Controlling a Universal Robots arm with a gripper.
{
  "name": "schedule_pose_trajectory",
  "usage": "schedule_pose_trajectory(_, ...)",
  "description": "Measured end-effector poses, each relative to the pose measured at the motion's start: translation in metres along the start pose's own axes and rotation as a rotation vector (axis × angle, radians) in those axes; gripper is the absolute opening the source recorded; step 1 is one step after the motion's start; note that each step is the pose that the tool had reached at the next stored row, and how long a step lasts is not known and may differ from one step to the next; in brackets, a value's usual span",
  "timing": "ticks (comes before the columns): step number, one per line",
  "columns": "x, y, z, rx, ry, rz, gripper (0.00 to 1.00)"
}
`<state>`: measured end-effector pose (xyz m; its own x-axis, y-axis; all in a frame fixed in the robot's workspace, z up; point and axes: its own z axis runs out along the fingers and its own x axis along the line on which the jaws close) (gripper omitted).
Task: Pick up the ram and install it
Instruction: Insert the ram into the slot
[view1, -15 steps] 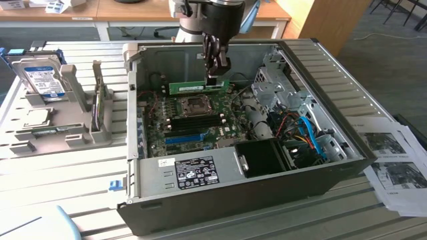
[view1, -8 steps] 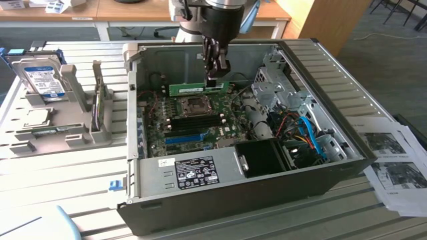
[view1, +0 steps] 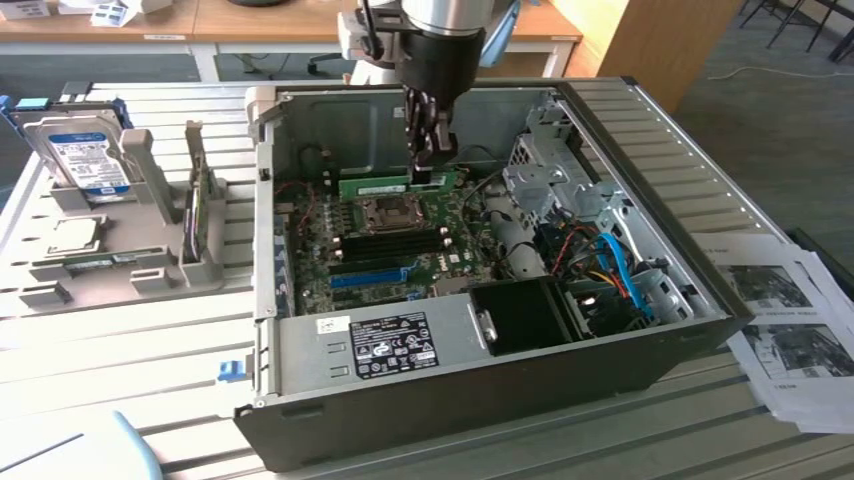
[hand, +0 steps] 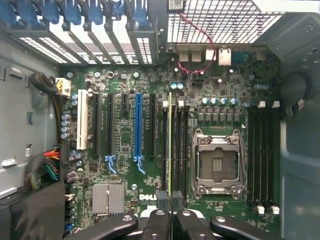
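– Pincer status?
– Pressed together on the ram, pinching one end of it. Pickup is done.
– Where is the stick?
– Inside the case, over the motherboard, just beside the CPU socket. In the wrist view it lines up with the black slots between the socket and the blue slot.
– Seated?
– Doesn't look like it. From the exterior view I judge it hangs above the board, so pressing it into the slot is left.
– Condition?
– Long, thin green board, level and straight. Seen edge-on from the wrist, the ram is a narrow yellow-green line running out from the fingertips.
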<state>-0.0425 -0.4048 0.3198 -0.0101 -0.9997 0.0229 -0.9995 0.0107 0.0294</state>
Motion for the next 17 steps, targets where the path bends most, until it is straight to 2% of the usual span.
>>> schedule_pose_trajectory(17,-0.001,-0.0009,0.0309,0.0023,0.0000,0.000,0.11)
